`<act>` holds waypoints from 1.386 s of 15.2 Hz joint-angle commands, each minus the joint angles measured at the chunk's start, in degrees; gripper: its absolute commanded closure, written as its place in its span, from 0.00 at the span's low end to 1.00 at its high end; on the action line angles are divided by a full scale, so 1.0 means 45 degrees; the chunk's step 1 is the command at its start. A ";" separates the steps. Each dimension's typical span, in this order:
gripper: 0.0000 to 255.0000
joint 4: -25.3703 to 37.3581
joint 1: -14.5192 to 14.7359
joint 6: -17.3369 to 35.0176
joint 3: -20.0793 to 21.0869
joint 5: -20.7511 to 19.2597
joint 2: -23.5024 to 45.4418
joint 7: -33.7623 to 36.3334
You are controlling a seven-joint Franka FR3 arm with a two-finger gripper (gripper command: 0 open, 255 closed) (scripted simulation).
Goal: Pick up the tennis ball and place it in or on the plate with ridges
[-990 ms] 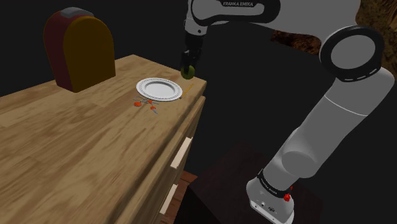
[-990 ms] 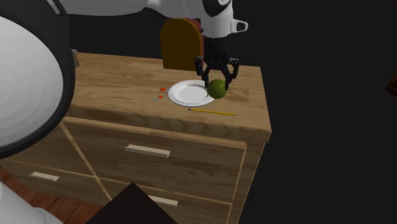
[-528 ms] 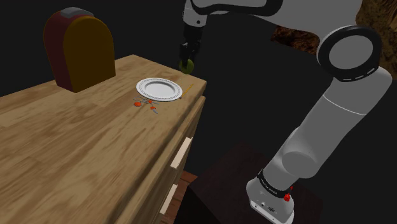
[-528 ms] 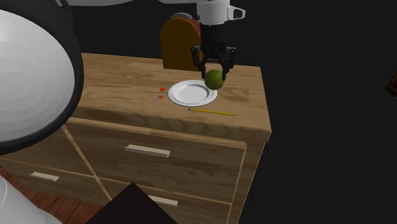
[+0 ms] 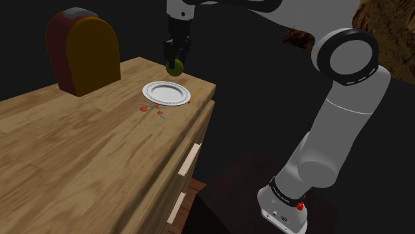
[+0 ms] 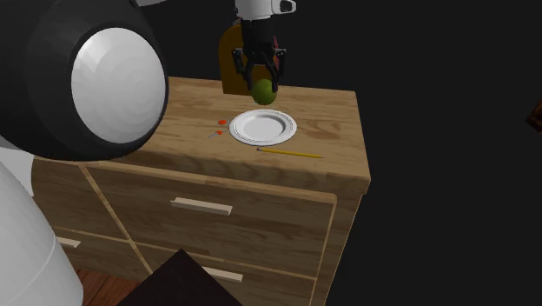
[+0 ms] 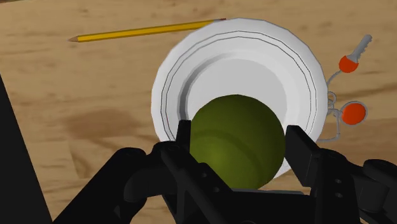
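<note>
While the pincer [image 6: 263, 80] is pinching the ball [image 6: 263, 92], plate [image 6: 263, 127] lying below it, I'm recommending centring over the well, lowering slowly, and releasing low so nothing's rolling off.

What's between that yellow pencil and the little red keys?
The white ridged plate lies between the pencil and the keys, clearest in the wrist view.

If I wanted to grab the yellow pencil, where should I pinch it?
Probably around the middle of the pencil, coming straight down from above, pinching across its thin sides. It lies flat on the wooden top beside the plate, too low to take from the side.
</note>
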 commanded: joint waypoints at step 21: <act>1.00 -0.2699 0.0072 0.2704 0.0059 -0.0041 0.0031 0.0436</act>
